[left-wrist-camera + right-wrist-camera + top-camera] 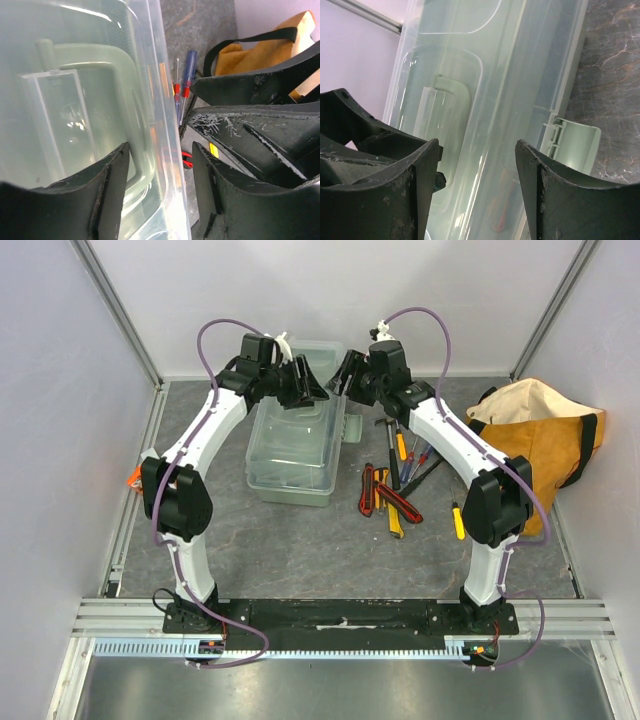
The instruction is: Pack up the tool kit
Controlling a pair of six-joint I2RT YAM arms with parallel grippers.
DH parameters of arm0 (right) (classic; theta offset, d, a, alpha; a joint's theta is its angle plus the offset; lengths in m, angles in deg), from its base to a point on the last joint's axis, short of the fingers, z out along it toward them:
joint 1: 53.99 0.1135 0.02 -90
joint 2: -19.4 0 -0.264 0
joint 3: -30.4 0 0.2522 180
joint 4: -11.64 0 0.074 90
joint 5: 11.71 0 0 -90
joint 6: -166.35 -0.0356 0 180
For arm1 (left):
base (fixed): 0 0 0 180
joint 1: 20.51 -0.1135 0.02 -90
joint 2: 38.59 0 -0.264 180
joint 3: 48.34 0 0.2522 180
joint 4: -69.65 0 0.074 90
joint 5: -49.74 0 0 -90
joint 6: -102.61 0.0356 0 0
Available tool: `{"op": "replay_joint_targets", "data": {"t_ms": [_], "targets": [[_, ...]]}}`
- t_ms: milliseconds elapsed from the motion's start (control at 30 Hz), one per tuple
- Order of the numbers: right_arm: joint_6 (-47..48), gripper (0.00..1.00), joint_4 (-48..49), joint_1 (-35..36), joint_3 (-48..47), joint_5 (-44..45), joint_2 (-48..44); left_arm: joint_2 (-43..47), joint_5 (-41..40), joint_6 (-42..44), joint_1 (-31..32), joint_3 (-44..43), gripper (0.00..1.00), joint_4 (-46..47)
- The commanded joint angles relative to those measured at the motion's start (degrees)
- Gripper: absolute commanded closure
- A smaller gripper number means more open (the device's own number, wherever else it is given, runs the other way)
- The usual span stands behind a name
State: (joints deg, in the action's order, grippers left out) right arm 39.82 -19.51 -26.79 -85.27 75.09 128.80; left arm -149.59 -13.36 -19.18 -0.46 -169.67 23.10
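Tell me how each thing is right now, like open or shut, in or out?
toolbox: lid down, side latch flipped out.
left gripper: open, holding nothing, over the lid's edge.
right gripper: open, holding nothing, above the lid.
utility knives: out on the table, beside the toolbox.
screwdrivers: out on the table, not packed.
bag: slumped on the table at the right.

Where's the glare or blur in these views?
Top external: even light, only a faint sheen on the toolbox lid, and everything is sharp. Left wrist: small bright glints on the lid, and its near fingers are soft. Right wrist: thin reflection streaks along the lid, and its fingers are dark and out of focus.
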Motion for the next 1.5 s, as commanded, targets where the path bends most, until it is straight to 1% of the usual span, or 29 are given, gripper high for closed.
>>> {"op": "replay_joint_targets", "data": {"t_ms": [0, 100, 200, 300, 400, 600, 667, 1000, 1167, 1400, 1467], "targets": [[0.24, 0.3, 0.51, -1.1, -2.94, -3.47, -0.16, 0.17, 12.57, -0.11, 0.08, 2.98, 0.46, -0.26], [0.41, 0.3, 0.51, -1.27, -5.14, -5.93, 0.37, 0.08, 13.7, 0.42, -0.71, 1.66, 0.5, 0.1], [0.06, 0.31, 0.51, -1.27, -6.72, -7.78, 0.81, 0.08, 17.65, -2.39, -2.21, 2.97, 0.51, 4.04], [0.15, 0.32, 0.69, -1.36, -7.25, -9.36, 0.72, 0.87, 23.45, -7.21, -3.35, 6.31, 0.52, 11.24], [-0.2, 0.32, 0.51, -1.36, -7.08, -10.77, 0.81, 1.49, 26.18, -10.3, -4.14, 8.34, 0.52, 16.52], [-0.99, 0.33, 0.77, -1.36, -5.85, -13.32, 1.43, 1.58, 32.95, -22.16, -5.29, 13.96, 0.52, 32.51], [-1.0, 0.33, 0.6, -1.27, -5.32, -13.5, 1.51, 1.49, 33.75, -23.49, -5.2, 14.4, 0.52, 35.95], [-1.17, 0.35, -0.28, -1.36, -5.4, -12.71, 3.97, 0.96, 34.1, -25.34, -5.46, 15.11, 0.52, 38.95], [-0.91, 0.36, -0.89, -1.19, -5.76, -12.35, 4.94, 1.4, 32.61, -24.73, -5.55, 15.72, 0.51, 38.77], [-1.61, 0.37, -0.89, -1.36, -7.86, -15.78, 7.05, 3.77, 29.62, -18.58, -5.81, 15.55, 0.5, 33.15], [-1.79, 0.37, -0.98, -1.27, -8.22, -16.13, 7.57, 4.74, 28.57, -16.82, -5.9, 15.55, 0.5, 30.08]]}}
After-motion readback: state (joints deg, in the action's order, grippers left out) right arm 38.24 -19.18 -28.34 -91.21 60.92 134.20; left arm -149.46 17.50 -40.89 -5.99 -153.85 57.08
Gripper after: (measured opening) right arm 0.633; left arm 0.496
